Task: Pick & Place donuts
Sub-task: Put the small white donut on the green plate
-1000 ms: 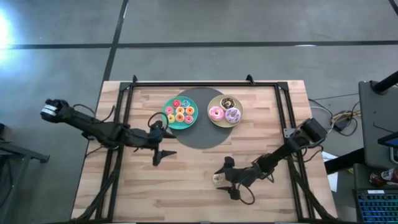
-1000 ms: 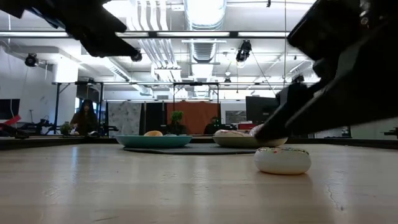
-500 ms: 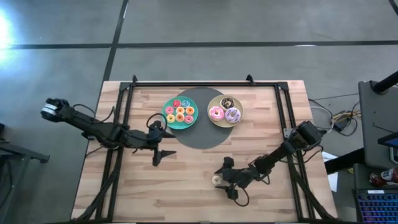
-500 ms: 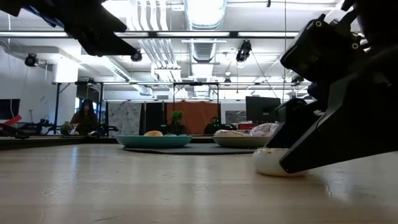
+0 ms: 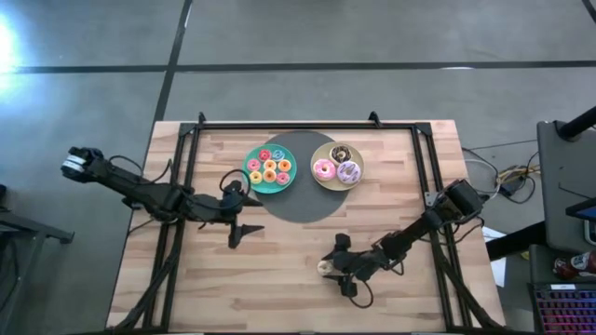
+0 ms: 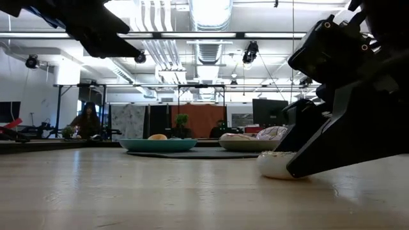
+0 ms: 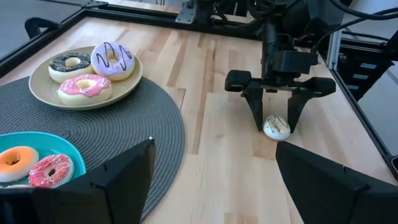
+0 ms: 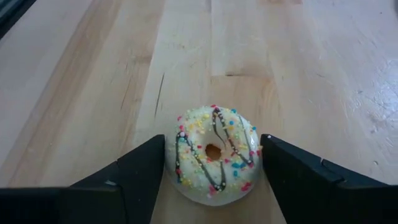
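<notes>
A white donut with coloured sprinkles (image 8: 214,155) lies flat on the bare wood at the near right, also seen in the high view (image 5: 324,268). My right gripper (image 8: 212,163) is low over it with a finger on each side. My left gripper (image 5: 244,212) hovers open above the table's left half, beside the dark mat, with nothing between its fingers. Several tiny donuts (image 5: 270,167) lie on a teal plate (image 5: 253,179). Three larger donuts (image 5: 337,166) lie on a beige plate (image 5: 326,183). My right gripper has the white donut between its two fingers, which stand against its opposite outer sides (image 8: 169,163). The fingers (image 7: 255,115) slant down at it from the table's right. The donut rests flat on the wood with its hole up.
Both plates stand on a round dark mat (image 5: 303,203) at the far middle. A black frame (image 5: 307,124) runs along the table's far edge and down both sides. Bare wood lies between the mat and the near edge.
My right gripper has sunk a little over the white donut. In the low view one of its fingers now stands in front of the donut's right part. The donut stays on the wood.
</notes>
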`<control>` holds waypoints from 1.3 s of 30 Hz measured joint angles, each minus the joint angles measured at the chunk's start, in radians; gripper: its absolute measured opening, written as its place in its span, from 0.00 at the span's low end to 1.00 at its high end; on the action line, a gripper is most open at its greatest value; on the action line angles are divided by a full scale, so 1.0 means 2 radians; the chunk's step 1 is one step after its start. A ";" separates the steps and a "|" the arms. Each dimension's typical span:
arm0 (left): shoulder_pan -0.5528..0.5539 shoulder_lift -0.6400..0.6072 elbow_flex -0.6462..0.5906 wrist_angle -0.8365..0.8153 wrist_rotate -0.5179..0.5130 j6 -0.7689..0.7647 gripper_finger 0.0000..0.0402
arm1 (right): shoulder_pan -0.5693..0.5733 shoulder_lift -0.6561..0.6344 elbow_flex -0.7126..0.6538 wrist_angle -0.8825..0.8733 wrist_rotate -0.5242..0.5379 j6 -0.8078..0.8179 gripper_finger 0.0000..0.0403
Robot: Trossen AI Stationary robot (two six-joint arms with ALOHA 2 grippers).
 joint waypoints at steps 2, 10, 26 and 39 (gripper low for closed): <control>0.000 0.000 0.000 -0.002 0.000 0.000 0.77 | -0.001 -0.002 0.000 -0.001 -0.001 -0.004 0.61; 0.000 -0.005 0.000 -0.051 -0.060 -0.003 0.77 | -0.016 -0.023 0.000 0.001 -0.001 -0.034 0.55; -0.030 -0.076 -0.128 -0.015 -0.152 -0.068 0.77 | -0.139 -0.038 0.062 0.001 -0.065 -0.146 0.53; -0.055 -0.158 -0.184 0.033 -0.163 -0.045 0.77 | -0.283 -0.011 0.227 -0.151 -0.135 -0.179 0.53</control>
